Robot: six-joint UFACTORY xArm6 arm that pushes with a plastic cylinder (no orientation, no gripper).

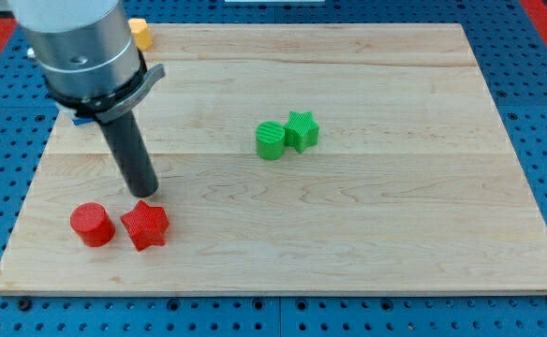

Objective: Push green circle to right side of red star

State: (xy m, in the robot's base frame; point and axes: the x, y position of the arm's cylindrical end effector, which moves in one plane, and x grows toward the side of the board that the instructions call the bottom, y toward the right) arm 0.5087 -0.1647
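A pale wooden board lies on a blue pegboard table, and six blocks can be counted on it: two green, two red, one yellow and one blue. The green circle sits a little above the board's middle, touching the green star on its right. Well apart from that pair, near the view's bottom left, the red star lies just beside the red circle, which is on its left; the two look close but whether they touch cannot be told. The arm ends in a single dark rod with no jaws at all, so there is nothing to open or close. The rod's tip rests just above the red star, near it and far to the left of the green circle. At the view's top left a yellow block shows beside the arm's grey housing, and a sliver of a blue block peeks out under it; their shapes cannot be made out.
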